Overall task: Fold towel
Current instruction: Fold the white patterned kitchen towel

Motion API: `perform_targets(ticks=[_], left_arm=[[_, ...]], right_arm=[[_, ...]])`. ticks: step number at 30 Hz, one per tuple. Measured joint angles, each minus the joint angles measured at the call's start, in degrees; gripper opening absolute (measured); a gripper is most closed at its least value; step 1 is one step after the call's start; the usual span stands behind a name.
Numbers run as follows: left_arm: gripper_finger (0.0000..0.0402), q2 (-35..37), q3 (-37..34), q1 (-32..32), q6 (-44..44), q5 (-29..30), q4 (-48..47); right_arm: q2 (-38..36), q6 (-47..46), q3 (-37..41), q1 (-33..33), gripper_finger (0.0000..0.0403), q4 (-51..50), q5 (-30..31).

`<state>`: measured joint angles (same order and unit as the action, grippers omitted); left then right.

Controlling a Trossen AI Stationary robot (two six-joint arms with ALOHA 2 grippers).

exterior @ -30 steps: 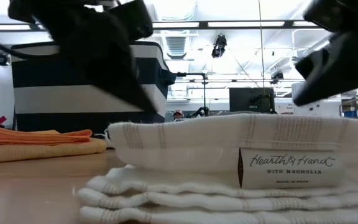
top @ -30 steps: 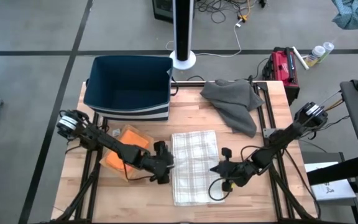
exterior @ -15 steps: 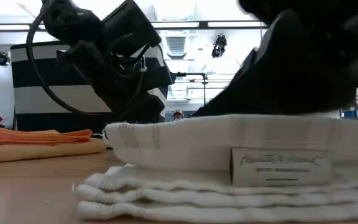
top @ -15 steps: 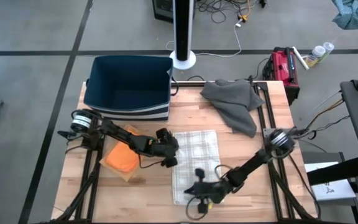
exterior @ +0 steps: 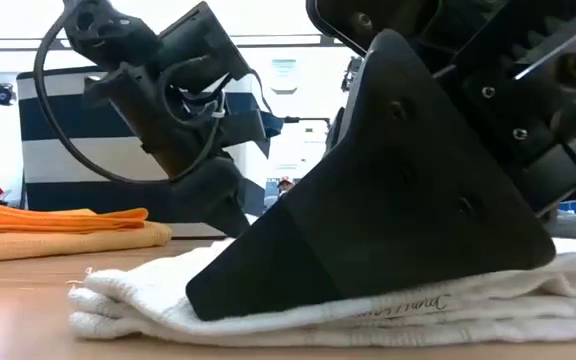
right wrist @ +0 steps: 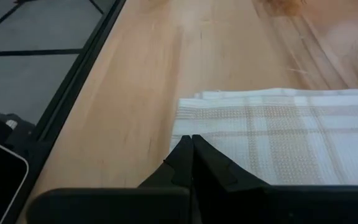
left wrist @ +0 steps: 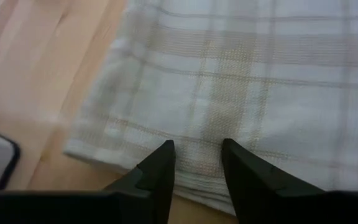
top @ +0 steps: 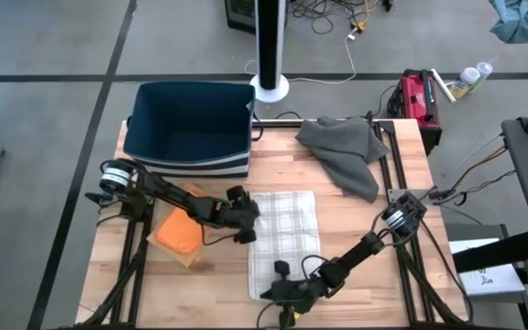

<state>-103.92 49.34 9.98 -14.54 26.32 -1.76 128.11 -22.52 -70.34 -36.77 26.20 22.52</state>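
While the left gripper (top: 246,223), narrowly parted, straddles the plaid towel's (top: 285,240) nine-o'clock edge, the right gripper (top: 276,293), pinched closed, presses its six-o'clock corner.

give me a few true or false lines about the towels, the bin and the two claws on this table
1. The white plaid towel lies folded in the middle of the table. True.
2. The grey cloth sits inside the navy bin. False: it lies crumpled on the table's far right part, outside the bin.
3. The right claw is shut, at the plaid towel's near edge. True.
4. The left claw holds the orange towel. False: its fingers stand apart over the plaid towel's left edge, and the orange towel lies beside the arm.
5. The navy bin stands at the table's far left corner. True.
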Motion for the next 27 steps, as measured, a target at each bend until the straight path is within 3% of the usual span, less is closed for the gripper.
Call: perform_targets(ticks=[7,9,12,15,19,27], left_arm=[[0.0134,8.1,-0.2,0.2,-0.9,1.4,-6.2],[0.0135,10.0,-0.6,1.1,-1.9,-0.7,-6.1],[0.0134,12.0,-1.6,3.2,-4.5,-3.4,-3.9],[0.0127,12.0,-3.6,6.5,-6.2,-3.7,4.2],[0.0117,9.1,-7.5,10.7,-6.2,-4.4,17.8],[0.0099,1.5,-11.8,12.2,-9.1,-3.3,22.2]], right_arm=[[-1.4,0.5,0.3,-0.1,0.0,-1.5,-0.5],[-3.1,1.5,0.4,-0.1,0.0,-3.0,-0.4],[-7.6,1.3,0.5,-0.2,0.0,-7.4,1.2],[-12.6,-0.3,1.9,0.1,0.0,-12.8,1.8],[-18.6,0.5,8.1,-0.1,0.0,-13.8,4.7],[-30.0,-8.9,26.1,-0.1,0.0,-9.2,9.1]])
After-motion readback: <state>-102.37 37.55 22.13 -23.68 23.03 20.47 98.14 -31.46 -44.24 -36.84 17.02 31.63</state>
